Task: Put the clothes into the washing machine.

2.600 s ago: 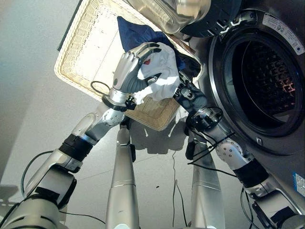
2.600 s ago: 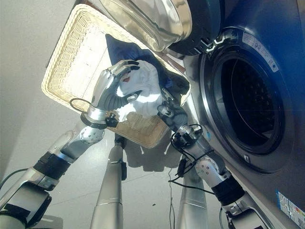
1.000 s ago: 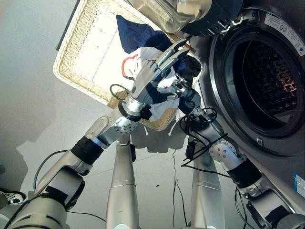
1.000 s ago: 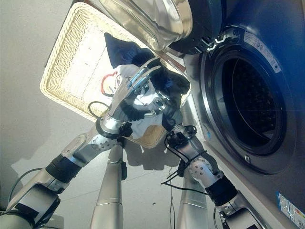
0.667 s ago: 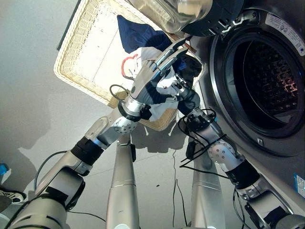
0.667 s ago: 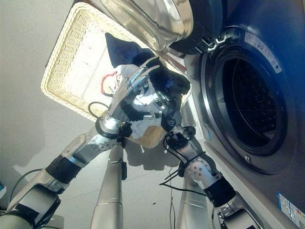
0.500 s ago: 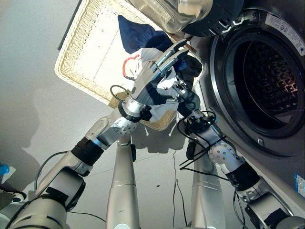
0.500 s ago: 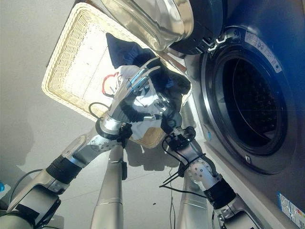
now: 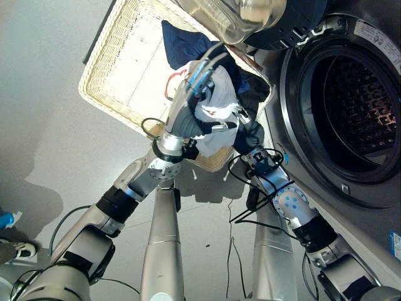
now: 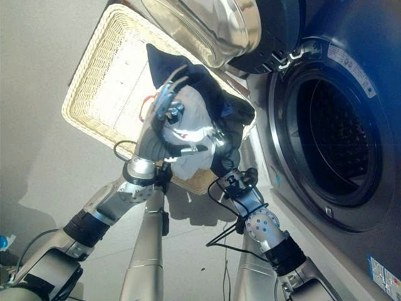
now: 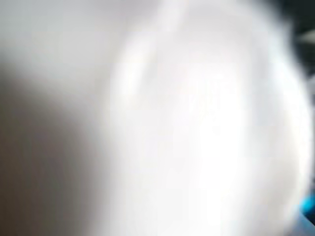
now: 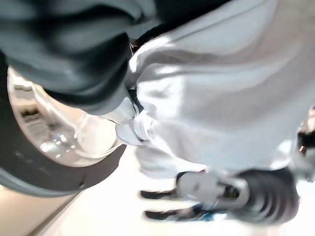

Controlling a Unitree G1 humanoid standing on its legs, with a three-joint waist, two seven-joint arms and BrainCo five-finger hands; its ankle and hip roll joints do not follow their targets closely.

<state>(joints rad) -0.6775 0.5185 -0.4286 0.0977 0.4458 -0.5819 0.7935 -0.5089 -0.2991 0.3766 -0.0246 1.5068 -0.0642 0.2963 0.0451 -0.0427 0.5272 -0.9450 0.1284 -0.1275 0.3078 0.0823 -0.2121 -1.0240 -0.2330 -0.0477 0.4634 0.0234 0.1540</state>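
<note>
left hand (image 9: 188, 103) was spread open against a white garment (image 9: 216, 110) over the near corner of the wicker basket (image 9: 119, 75). right hand (image 9: 249, 133) was tucked under the cloth, couldn't tell its grip. dark clothes (image 9: 182, 41) sat in the basket, washing machine drum (image 9: 354, 113) gaping beside it.

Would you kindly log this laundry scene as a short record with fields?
white garment: bunched between both hands, above the basket's near edge
left robot hand: against the white garment
right robot hand: under the garment, fingers hidden
wicker basket: holds dark blue clothing
washing machine drum: door open, looks empty
</note>
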